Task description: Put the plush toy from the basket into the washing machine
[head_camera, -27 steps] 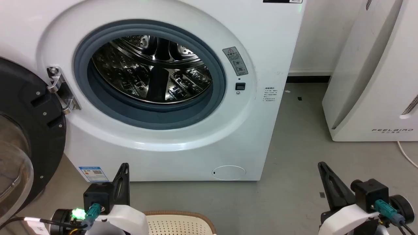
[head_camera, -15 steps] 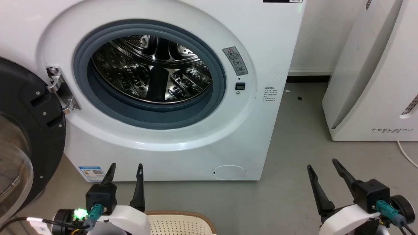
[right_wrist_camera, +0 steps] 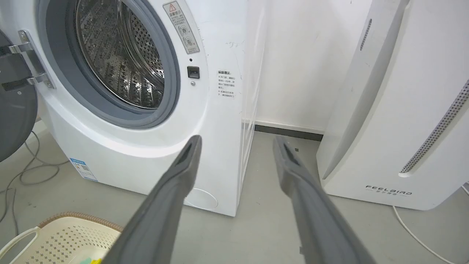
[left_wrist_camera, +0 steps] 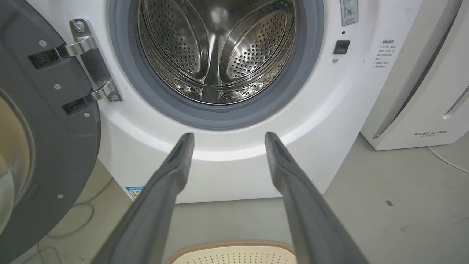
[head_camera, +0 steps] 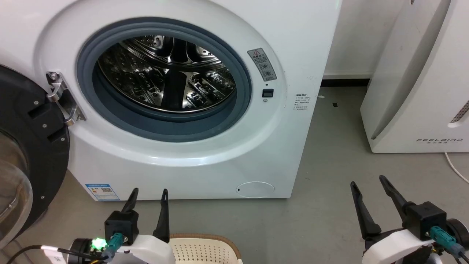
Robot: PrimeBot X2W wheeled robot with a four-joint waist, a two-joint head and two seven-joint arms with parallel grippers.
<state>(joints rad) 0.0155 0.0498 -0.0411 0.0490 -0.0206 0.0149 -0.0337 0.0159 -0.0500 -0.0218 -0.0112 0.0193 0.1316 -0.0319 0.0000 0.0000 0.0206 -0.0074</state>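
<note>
The white washing machine (head_camera: 300,44) stands ahead with its grey-gasketed porthole (head_camera: 163,79) open onto a bare steel drum (left_wrist_camera: 216,51). Its black-framed door (head_camera: 33,146) hangs open at the left. The cream perforated basket (head_camera: 205,247) with the brown rim sits on the floor at the bottom edge, just right of my left gripper (head_camera: 150,191), which is open and holds nothing. My right gripper (head_camera: 367,181) is open too, over bare floor. In the right wrist view the basket (right_wrist_camera: 62,234) holds a small yellow and green scrap (right_wrist_camera: 89,261). The plush toy is otherwise out of view.
A tall white FEELBIRD appliance (head_camera: 421,73) stands right of the washer, with a gap of grey floor (head_camera: 329,146) between them. A white cable (head_camera: 454,168) runs beside it. Loose cables (right_wrist_camera: 22,172) lie on the floor under the open door.
Both grippers went from shut to open. The whole head picture has since shifted slightly, so the camera moved.
</note>
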